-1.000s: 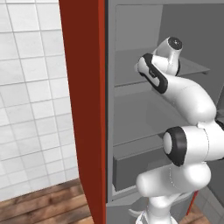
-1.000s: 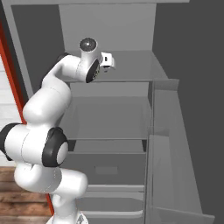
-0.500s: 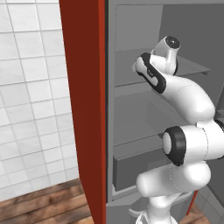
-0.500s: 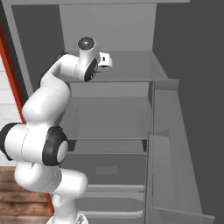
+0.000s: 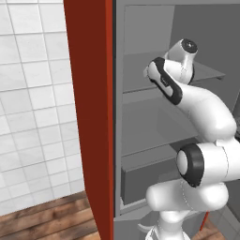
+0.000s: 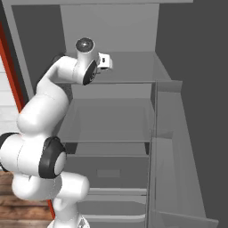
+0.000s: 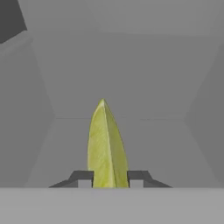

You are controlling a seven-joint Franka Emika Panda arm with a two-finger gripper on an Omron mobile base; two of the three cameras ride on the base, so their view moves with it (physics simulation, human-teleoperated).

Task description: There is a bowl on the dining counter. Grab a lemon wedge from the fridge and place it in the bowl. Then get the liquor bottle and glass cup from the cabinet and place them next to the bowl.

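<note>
In the left base view, the open fridge (image 5: 154, 117) is seen framed on its left by a red panel (image 5: 89, 117), with white wall tiles (image 5: 33, 103) beyond it and a wooden floor (image 5: 47, 220) below. Grey shelves (image 5: 140, 89) are seen inside the fridge. The white arm (image 5: 201, 112) is raised from the lower right and bent into the upper part of the fridge, above the top shelf. The hand is turned away into the compartment, so the claw itself cannot be made out here.

In the right base view, the arm (image 6: 44, 111) is seen rising from the lower left and reaching to the level of the upper shelf (image 6: 129, 67). The hand end is pointed toward the back of the fridge, and just a small white part of it is seen past the wrist. The open fridge door (image 6: 169, 151) with its bins is seen on the right, and a drawer (image 6: 111, 171) lies low in the interior. A strip of red panel (image 6: 11, 75) is visible at the left edge.

In the hand view, the lemon wedge (image 7: 106, 146) is seen upright between the two dark fingertips (image 7: 83, 176), its pointed end directed away from the camera. The claw (image 7: 107, 178) is closed narrowly on the lemon wedge, with a fingertip pressed against each side. Behind it, the grey back wall and side walls of the fridge (image 7: 131, 65) are seen, and the wedge appears to be held clear of the shelf surface.
</note>
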